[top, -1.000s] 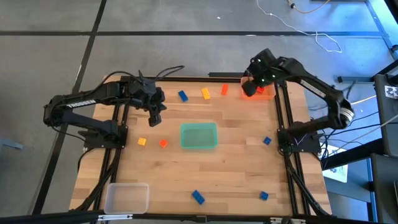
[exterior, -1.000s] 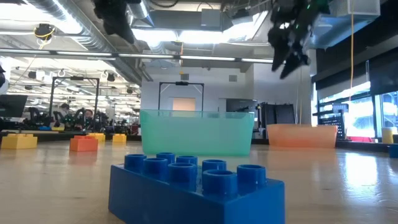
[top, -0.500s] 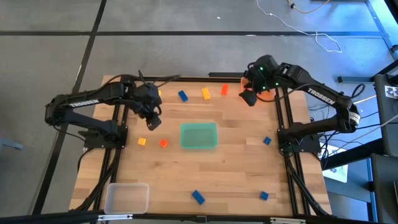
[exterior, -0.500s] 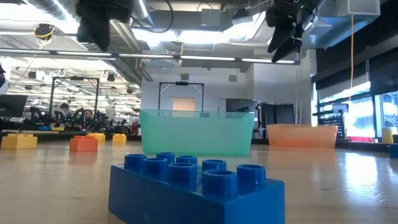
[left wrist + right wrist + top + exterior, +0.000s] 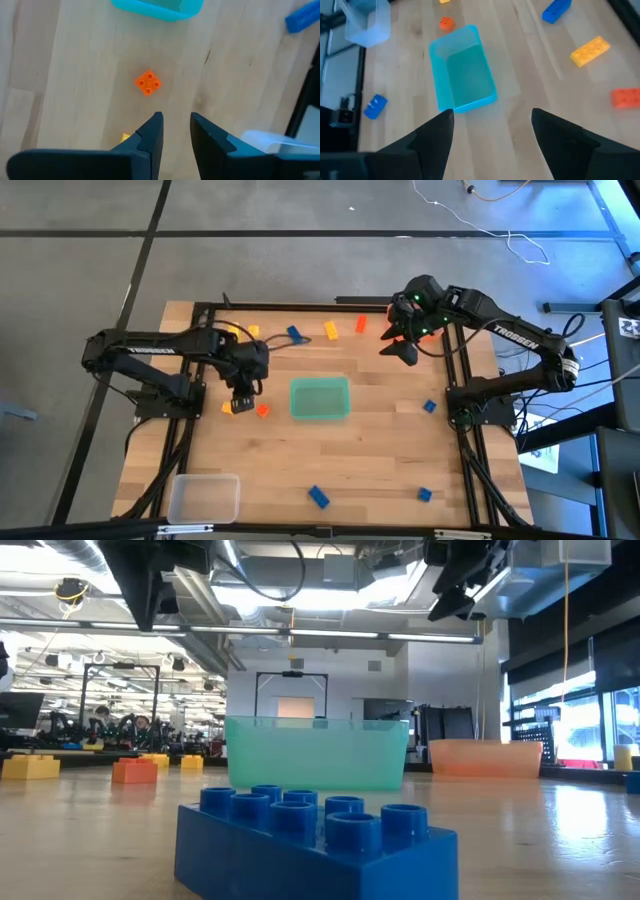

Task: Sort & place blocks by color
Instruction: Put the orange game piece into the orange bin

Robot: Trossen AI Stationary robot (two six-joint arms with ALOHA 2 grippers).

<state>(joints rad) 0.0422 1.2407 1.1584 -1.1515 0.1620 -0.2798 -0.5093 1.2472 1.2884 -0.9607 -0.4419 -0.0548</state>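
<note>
Blocks lie scattered over the bench [image 5: 380, 450]. The left claw [image 5: 241, 402] hangs well above a small orange block [image 5: 148, 82] and a yellow block [image 5: 124, 136], the latter mostly hidden behind one finger in the left wrist view. Its fingers are parted by a narrow gap, nothing between them. The right claw [image 5: 398, 345] is raised near the far right corner, spread wide and empty. The green tray [image 5: 320, 398] sits mid-bench. The orange tray [image 5: 485, 757] is covered by the right arm in the high view. A blue block [image 5: 315, 840] fills the low view's foreground.

Robotics lab: exposed ceiling ducts [image 5: 70, 560], more rigs [image 5: 100, 725] in bkgd.
</note>
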